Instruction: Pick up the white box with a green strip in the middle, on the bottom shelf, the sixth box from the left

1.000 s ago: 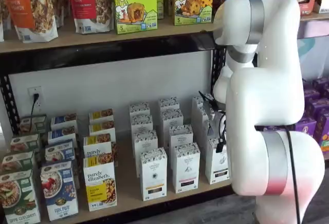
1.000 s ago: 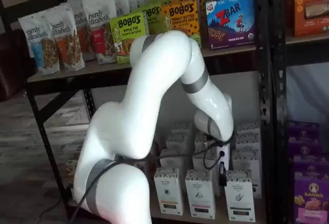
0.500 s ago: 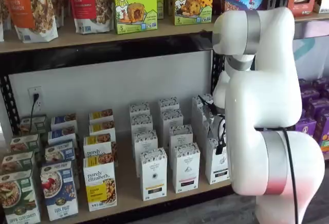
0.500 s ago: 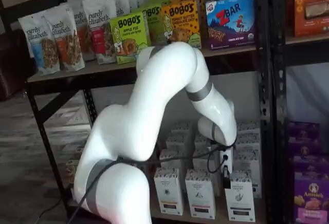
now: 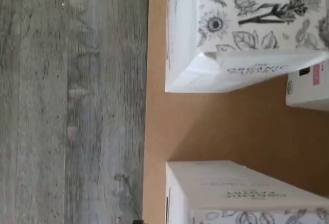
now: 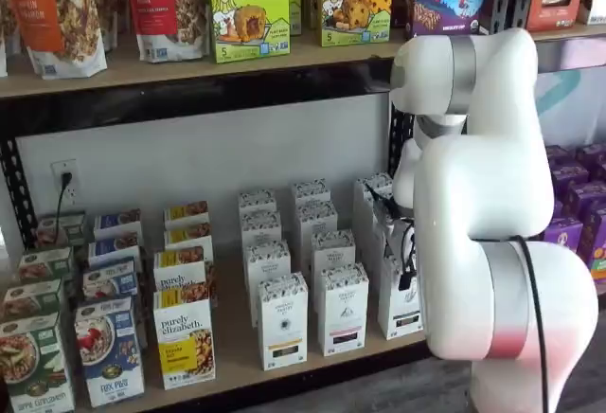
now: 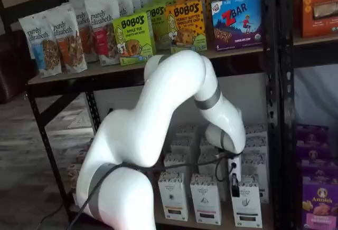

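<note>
claw: fingers spread, empty — hanging just above the target
white box: upright on the bottom shelf, directly below — front row

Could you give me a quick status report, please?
Gripper open, at the top of the white box. Box standing on the bottom shelf. Neighbouring carton close beside.

The white box stands upright at the front of the bottom shelf, at the right end of the front row of similar cartons. It is tall and narrow, with a patterned top, a grey emblem and a dark label low down.
</note>
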### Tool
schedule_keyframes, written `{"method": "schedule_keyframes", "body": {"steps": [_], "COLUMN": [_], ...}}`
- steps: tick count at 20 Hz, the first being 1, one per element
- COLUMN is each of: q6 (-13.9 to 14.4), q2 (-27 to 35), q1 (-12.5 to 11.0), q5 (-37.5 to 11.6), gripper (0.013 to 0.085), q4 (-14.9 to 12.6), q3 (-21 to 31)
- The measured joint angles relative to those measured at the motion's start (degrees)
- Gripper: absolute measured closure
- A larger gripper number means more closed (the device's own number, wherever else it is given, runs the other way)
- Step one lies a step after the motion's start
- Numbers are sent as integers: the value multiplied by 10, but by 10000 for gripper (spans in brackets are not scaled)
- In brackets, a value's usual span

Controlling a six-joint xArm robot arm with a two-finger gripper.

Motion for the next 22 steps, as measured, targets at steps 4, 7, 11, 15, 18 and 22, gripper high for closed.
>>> {"method": "schedule_keyframes", "body": {"steps": [4, 7, 11, 15, 18, 22], "q6": [63, 90, 117, 131, 145, 140], "q2": [15, 22, 30, 37, 40, 41], "q1": [-2, -3, -3, -2, -2, -2], "q5": [22, 28, 18, 3, 1, 0], "gripper": [130, 130, 130, 130, 130, 250], "q4": [-72, -102, -134, -148, -163, -158], "q3": [-23, -32, -36, -37, -38, -38]}}
